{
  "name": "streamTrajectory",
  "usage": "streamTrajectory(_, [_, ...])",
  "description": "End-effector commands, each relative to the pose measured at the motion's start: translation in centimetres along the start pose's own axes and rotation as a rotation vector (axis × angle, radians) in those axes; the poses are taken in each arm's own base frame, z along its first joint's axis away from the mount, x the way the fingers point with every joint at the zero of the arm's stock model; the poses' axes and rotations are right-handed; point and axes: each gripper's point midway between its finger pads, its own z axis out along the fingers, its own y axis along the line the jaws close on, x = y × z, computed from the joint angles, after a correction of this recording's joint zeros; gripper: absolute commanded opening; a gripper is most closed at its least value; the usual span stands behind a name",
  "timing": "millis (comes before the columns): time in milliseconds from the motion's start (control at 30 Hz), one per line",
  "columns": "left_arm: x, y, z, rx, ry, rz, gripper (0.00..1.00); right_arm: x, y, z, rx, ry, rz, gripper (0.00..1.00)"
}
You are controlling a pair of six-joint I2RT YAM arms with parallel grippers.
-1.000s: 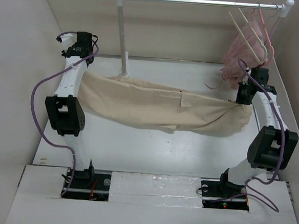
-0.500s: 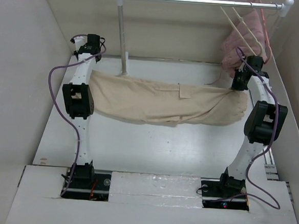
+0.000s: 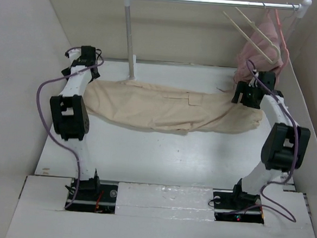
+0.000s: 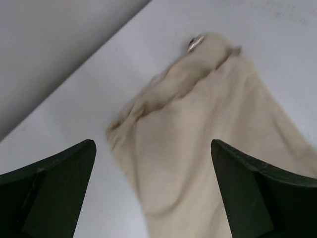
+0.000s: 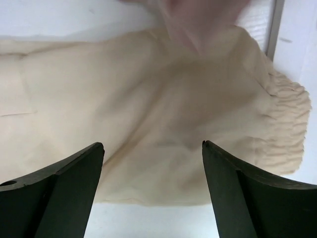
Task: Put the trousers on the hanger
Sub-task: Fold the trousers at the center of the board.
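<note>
The beige trousers (image 3: 165,106) lie stretched left to right across the white table (image 3: 161,157), free of both grippers. My left gripper (image 3: 86,65) hovers over their left end. In the left wrist view it (image 4: 152,142) is open, with the trousers (image 4: 208,139) on the table beneath. My right gripper (image 3: 246,95) hangs above the right end. In the right wrist view it (image 5: 152,144) is open over the trousers (image 5: 148,99), whose gathered waistband (image 5: 287,119) lies to the right. The cream hanger (image 3: 257,33) hangs tilted from the rail.
A metal rail (image 3: 210,1) on a white post (image 3: 130,41) crosses the back of the table. A dusty-pink garment (image 3: 255,57) on a thin pink hanger (image 3: 282,35) hangs at its right end, just behind my right gripper. Walls close in on both sides.
Both grippers have opened and let go of the trousers, which dropped from hanging between them to lying on the table. Both arms shifted slightly; the cream hanger swung.
</note>
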Motion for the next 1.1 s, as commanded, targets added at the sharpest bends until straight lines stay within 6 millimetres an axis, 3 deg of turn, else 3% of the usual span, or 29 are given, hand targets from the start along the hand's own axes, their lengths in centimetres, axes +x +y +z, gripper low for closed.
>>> streamTrajectory(0, [0.0, 2.9, -3.9, 0.122, -0.030, -0.172, 0.99, -3.2, 2.5, -4.8, -0.102, -0.202, -0.015, 0.86])
streamTrajectory(33, [0.7, 3.1, -4.2, 0.165, -0.017, -0.194, 0.99, -3.8, 2.9, -5.7, -0.120, -0.232, -0.024, 0.86])
streamTrajectory(67, [0.3, 4.0, -5.2, 0.187, -0.044, -0.225, 0.99, -2.1, 2.9, -5.4, -0.131, -0.202, -0.022, 0.86])
streamTrajectory(100, [2.7, 5.9, -3.9, 0.152, 0.012, -0.223, 0.99, -0.2, 3.9, -5.1, -0.169, -0.169, -0.029, 0.86])
streamTrajectory(133, [3.9, 5.6, -4.2, 0.217, 0.071, -0.230, 0.93, 0.0, 4.8, -6.2, -0.192, -0.191, -0.048, 0.86])
streamTrajectory(167, [4.2, 6.0, -4.9, 0.253, 0.082, -0.242, 0.75, 0.7, 5.3, -6.4, -0.207, -0.188, -0.056, 0.86])
streamTrajectory(200, [6.3, 7.1, -4.1, 0.250, 0.132, -0.262, 0.50, 2.2, 5.4, -6.2, -0.220, -0.163, -0.055, 0.86])
streamTrajectory(233, [6.7, 7.6, -4.1, 0.264, 0.148, -0.292, 0.13, 2.6, 6.2, -6.7, -0.242, -0.167, -0.072, 0.86])
streamTrajectory(300, [8.9, 8.3, -3.7, 0.291, 0.221, -0.339, 0.14, 3.9, 7.4, -6.9, -0.286, -0.151, -0.088, 0.80])
streamTrajectory(367, [10.7, 8.4, -2.7, 0.313, 0.308, -0.363, 0.31, 5.4, 8.5, -7.3, -0.320, -0.144, -0.112, 0.68])
streamTrajectory(400, [11.4, 8.3, -2.4, 0.313, 0.332, -0.360, 0.34, 6.0, 8.8, -7.4, -0.328, -0.138, -0.122, 0.39])
streamTrajectory(433, [12.0, 7.9, -2.3, 0.328, 0.356, -0.358, 0.41, 6.4, 9.1, -7.5, -0.336, -0.136, -0.135, 0.29])
streamTrajectory(467, [12.1, 7.2, -2.0, 0.361, 0.355, -0.361, 0.42, 7.0, 9.1, -7.7, -0.342, -0.137, -0.137, 0.23])
streamTrajectory(533, [12.9, 5.9, -2.4, 0.440, 0.384, -0.372, 0.46, 8.0, 10.4, -7.9, -0.387, -0.129, -0.165, 0.23])
streamTrajectory(733, [11.8, 4.7, -2.0, 0.493, 0.341, -0.440, 0.48, 11.2, 12.1, -8.0, -0.426, -0.078, -0.234, 0.45])
streamTrajectory(867, [14.0, 4.0, 0.1, 0.461, 0.429, -0.444, 0.52, 12.6, 12.3, -7.9, -0.430, -0.054, -0.244, 0.53])
streamTrajectory(1067, [16.2, 4.0, 1.8, 0.392, 0.503, -0.459, 0.57, 12.7, 12.2, -8.2, -0.410, -0.054, -0.238, 0.58])
